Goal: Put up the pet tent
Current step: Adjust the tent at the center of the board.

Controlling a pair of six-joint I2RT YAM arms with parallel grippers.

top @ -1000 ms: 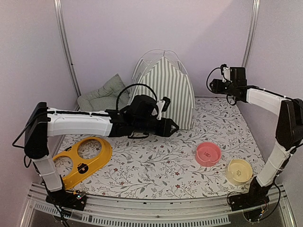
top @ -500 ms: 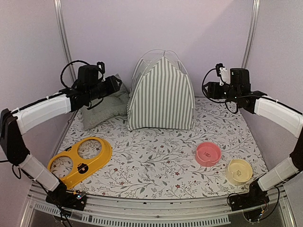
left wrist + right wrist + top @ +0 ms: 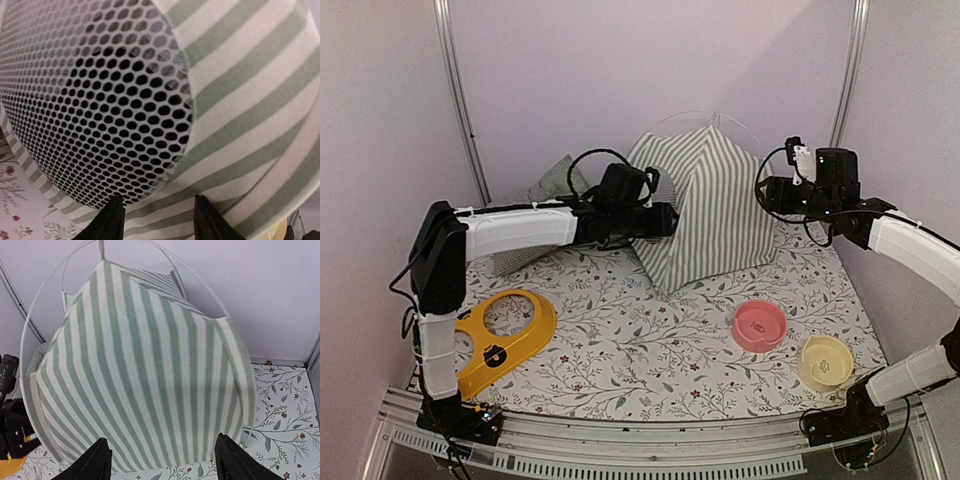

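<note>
The pet tent (image 3: 712, 205), green-and-white striped, stands turned at an angle at the back right of the mat, with thin white poles (image 3: 101, 251) arching over its top. My left gripper (image 3: 668, 220) is against the tent's left side. In the left wrist view it (image 3: 157, 198) is open, its fingertips right up against the striped fabric (image 3: 245, 95) beside a white mesh panel (image 3: 100, 105). My right gripper (image 3: 766, 195) hovers just off the tent's right side. In the right wrist view it (image 3: 161, 439) stands part open and faces the striped wall (image 3: 140, 365), holding nothing.
A green checked cushion (image 3: 553, 180) lies behind my left arm at the back left. A yellow two-hole bowl stand (image 3: 495, 340) sits front left. A pink bowl (image 3: 760, 325) and a cream bowl (image 3: 825, 361) sit front right on the floral mat (image 3: 650, 350).
The tent has slid to the right and turned. My left gripper has left the cushion and come against the tent's left side. The right gripper has moved and risen a little.
</note>
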